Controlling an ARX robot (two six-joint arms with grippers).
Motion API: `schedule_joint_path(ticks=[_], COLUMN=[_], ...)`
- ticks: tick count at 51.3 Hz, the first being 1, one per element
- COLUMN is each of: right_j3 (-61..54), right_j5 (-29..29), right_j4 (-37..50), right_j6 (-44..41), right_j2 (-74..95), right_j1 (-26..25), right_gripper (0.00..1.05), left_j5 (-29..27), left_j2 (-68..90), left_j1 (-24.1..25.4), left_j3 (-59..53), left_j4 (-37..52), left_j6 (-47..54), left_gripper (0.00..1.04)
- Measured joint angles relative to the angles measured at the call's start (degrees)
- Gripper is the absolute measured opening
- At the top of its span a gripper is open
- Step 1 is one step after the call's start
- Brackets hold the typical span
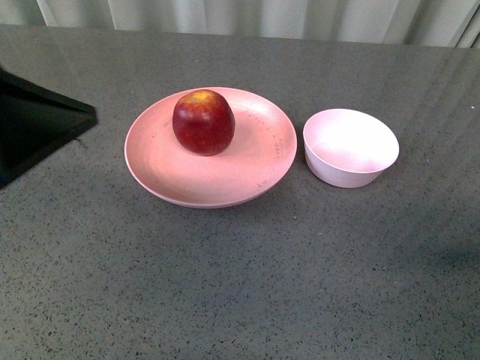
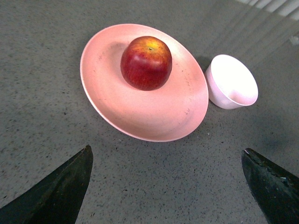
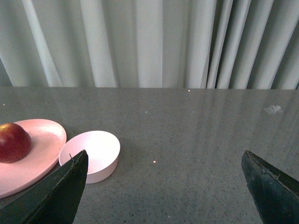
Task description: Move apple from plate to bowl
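Dark-red apple [image 1: 203, 122] with a yellow-orange patch at its top, upright on the wide pink plate [image 1: 187, 176], toward the plate's far side rather than its centre. Plate flat on the grey speckled worktop [image 1: 240, 285], about midway between the left and right edges and nearer the far edge than the near one. Small, deep, pale pink-white bowl [image 1: 350, 161] just beside the plate, on the side toward the worktop's right edge, the two rims close but apart, with a thin strip of worktop between; pale inner wall and floor of the bowl fully showing. Left hand [image 2: 166, 150] spread wide, its two dark fingers [image 2: 60, 191] far apart and gripping nothing, raised over the worktop on the left-edge side of the plate, with apple, plate and bowl all in sight between the fingers. Right hand [image 3: 163, 153] likewise spread wide and holding nothing, raised over the worktop, off toward the right edge from the bowl and well apart from it, pointed toward the far edge. Pale pleated curtain [image 3: 149, 42] hanging just beyond that far edge. Black angular shape [image 1: 34, 124] over the worktop's left edge in the front view, too little of it shown to name.
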Motion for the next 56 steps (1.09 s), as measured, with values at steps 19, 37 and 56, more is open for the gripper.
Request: schedule_joint_path(ticks=[19,37,56], right_j3=[0.00,0.00,0.00], right_j5=[0.00,0.00,0.00], right_j4=[0.00,0.00,0.00], right_j6=[0.00,0.00,0.00], right_j2=[0.00,0.00,0.00], right_j1=[0.00,0.00,0.00], right_gripper=[0.96,0.96,0.96], left_j5=[-4.55,-7.43,-10.34], left_j2=[23.89,36.13,46.21], left_j1=[-8.76,-10.80,-10.71], left_j3=[13.64,23.02,34.40], left_j4=[5.57,5.90,2.36], left_j6=[-0.55,0.22,2.21], left_gripper=[0.96,0.96,0.96])
